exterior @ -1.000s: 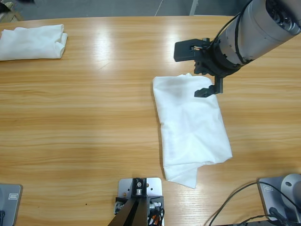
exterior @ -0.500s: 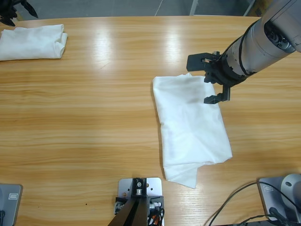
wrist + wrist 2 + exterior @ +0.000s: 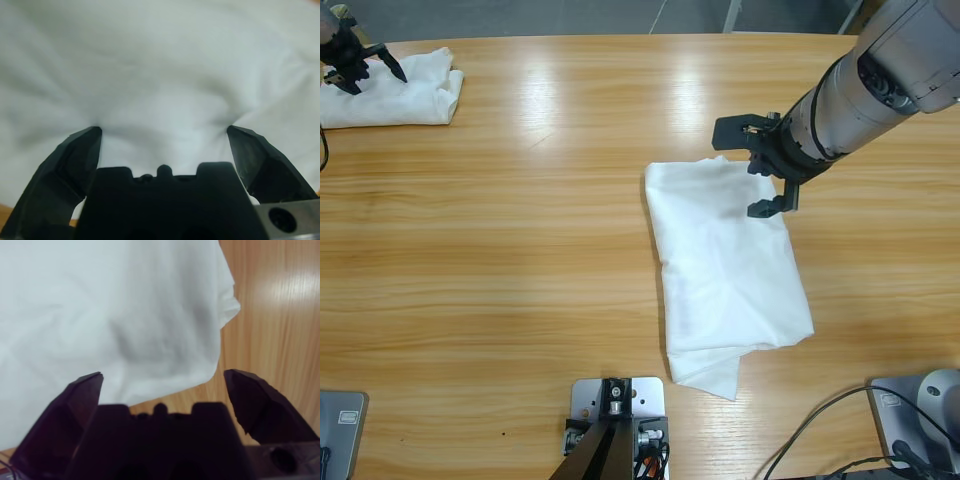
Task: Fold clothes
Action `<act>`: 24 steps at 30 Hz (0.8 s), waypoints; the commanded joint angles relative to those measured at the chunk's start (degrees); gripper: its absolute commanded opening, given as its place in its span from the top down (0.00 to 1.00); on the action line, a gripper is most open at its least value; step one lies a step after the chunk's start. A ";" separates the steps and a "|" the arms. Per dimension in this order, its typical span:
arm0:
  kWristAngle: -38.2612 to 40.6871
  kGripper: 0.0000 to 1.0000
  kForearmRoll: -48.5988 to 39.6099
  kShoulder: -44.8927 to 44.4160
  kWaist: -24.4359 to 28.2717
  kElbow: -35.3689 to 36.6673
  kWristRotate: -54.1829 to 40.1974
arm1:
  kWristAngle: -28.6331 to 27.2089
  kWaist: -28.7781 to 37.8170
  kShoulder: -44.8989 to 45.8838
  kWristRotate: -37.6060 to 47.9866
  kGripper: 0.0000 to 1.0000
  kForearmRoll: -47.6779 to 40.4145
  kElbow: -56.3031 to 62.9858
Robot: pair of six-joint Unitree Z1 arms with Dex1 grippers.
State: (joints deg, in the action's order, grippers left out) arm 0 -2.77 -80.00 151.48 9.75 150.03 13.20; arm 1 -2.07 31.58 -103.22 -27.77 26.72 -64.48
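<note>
High view: two white garments lie on the wooden worktop, well apart from each other.
Folded T-shirt: it lies right of the middle as a long folded packet, with a loose corner sticking out at its near end.
Right claw: released, jaws spread wide and holding nothing, it hovers over the far right corner of the T-shirt. I judge it stands there either to pinch this corner for one more fold or because it has just let go.
Small folded garment: it rests at the far left corner of the worktop, probably put aside as finished.
Left claw: released also, jaws wide. In the left wrist view its tips press into the white cloth and dimple it, perhaps to flatten the pile or to take hold.
Edges: the small garment is near the far and left edges, so little room remains there.
Open room: bare wood is between the two garments and on the near side, enough for turning or sliding the T-shirt.
</note>
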 commanded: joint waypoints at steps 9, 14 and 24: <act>-1.45 0.03 -11.26 -0.15 -6.76 -5.77 -1.55 | 0.06 -0.99 -2.48 1.42 0.00 -0.52 0.35; -1.36 0.03 -5.41 -6.00 -12.02 -15.19 -1.79 | -0.43 -0.99 0.42 1.58 0.00 -0.36 2.76; -1.36 0.03 23.12 -23.34 -17.32 -52.24 -5.06 | -0.88 -0.98 4.45 2.45 0.00 0.38 4.80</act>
State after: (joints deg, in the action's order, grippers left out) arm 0 -3.70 -70.34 136.35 -3.24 116.33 11.62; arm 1 -2.16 31.57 -102.35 -26.75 26.55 -61.97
